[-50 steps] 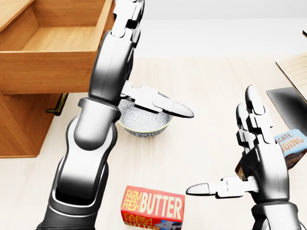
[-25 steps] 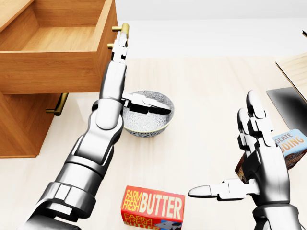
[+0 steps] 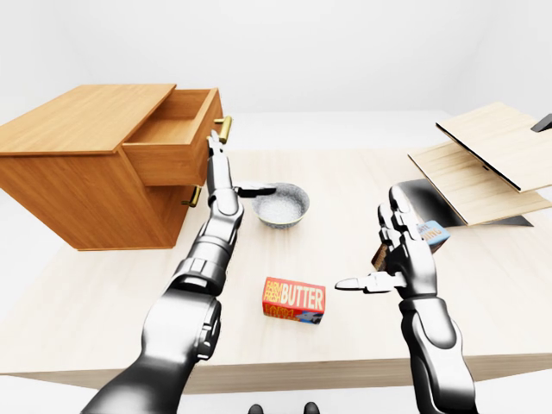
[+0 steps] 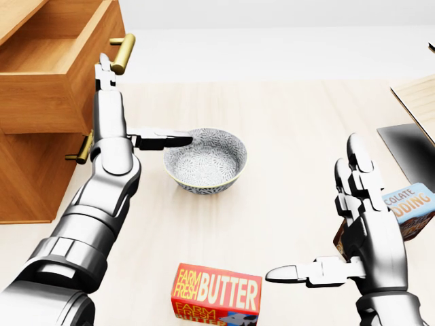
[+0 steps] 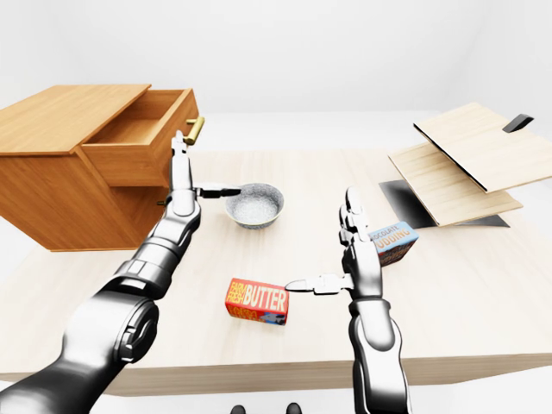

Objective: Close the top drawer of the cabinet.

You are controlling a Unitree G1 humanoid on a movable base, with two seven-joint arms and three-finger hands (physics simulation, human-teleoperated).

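Note:
The wooden cabinet (image 3: 86, 172) stands at the left of the table. Its top drawer (image 4: 47, 64) is partly open and sticks out to the right, with a brass handle (image 4: 123, 52) on its front. My left hand (image 4: 115, 129) is open. Its fingers (image 4: 104, 75) point up, flat against the drawer front just below the handle, and its thumb points right toward the bowl. My right hand (image 4: 343, 231) is open and empty, held upright at the lower right, away from the cabinet.
A patterned bowl (image 4: 206, 163) sits right of my left hand. A red butter box (image 4: 216, 293) lies at the bottom middle. A chocolate pudding box (image 4: 411, 207) lies behind my right hand. Wooden boards (image 3: 492, 155) and a dark mat (image 3: 431, 203) are at the right. A lower handle (image 4: 81, 149) shows under the drawer.
The drawer front and its handle have moved left, into the cabinet, with my left hand against them. My left arm has stretched out and now hides less. My right hand barely moved.

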